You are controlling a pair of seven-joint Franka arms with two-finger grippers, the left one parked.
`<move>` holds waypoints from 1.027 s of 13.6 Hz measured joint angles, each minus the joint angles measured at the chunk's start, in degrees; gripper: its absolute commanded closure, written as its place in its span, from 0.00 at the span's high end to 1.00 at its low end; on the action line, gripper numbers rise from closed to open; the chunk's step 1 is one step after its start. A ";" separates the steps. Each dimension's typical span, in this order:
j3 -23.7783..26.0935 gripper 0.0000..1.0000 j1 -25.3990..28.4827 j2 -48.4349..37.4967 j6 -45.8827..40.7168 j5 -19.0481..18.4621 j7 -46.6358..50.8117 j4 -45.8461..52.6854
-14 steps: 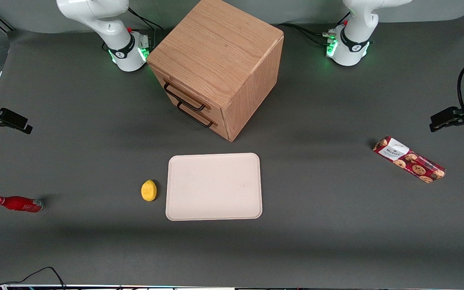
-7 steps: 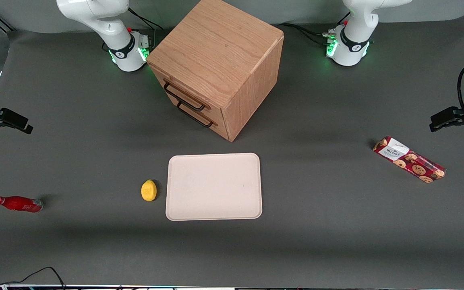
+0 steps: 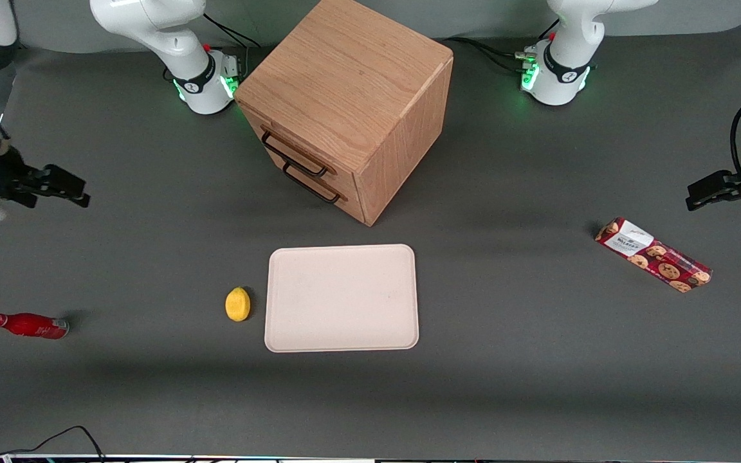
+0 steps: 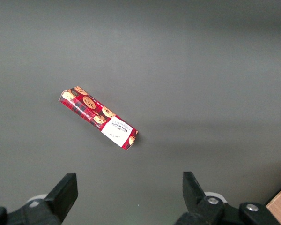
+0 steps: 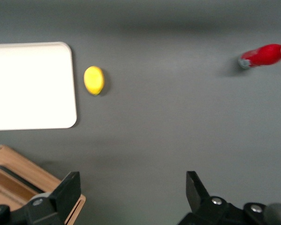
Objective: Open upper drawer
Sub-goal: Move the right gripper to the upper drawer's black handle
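Oak cabinet (image 3: 351, 96): two drawers, upper drawer (image 3: 294, 153) closed; pincer (image 3: 62, 186) agape, apart.

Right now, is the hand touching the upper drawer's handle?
Apart. The front view shows the hand, open, above bare table toward the working arm's end, with clear gap to the upper drawer.

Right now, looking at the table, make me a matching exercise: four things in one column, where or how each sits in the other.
Things:
1. lemon
2. red bottle
3. upper drawer
4. pincer

Places or states:
A. shut, in the oak cabinet
B. open, above bare table at the working arm's end
C. beside the white tray
D. lying on its side, working arm's end

Pairs: 1-C, 2-D, 3-A, 4-B
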 measured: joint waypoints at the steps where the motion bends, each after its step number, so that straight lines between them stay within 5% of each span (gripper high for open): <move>1: -0.61 1.00 2.25 -0.08 -0.26 0.00 0.00 0.01; 14: -2.76 1.00 28.18 1.06 -2.68 0.01 0.01 -0.01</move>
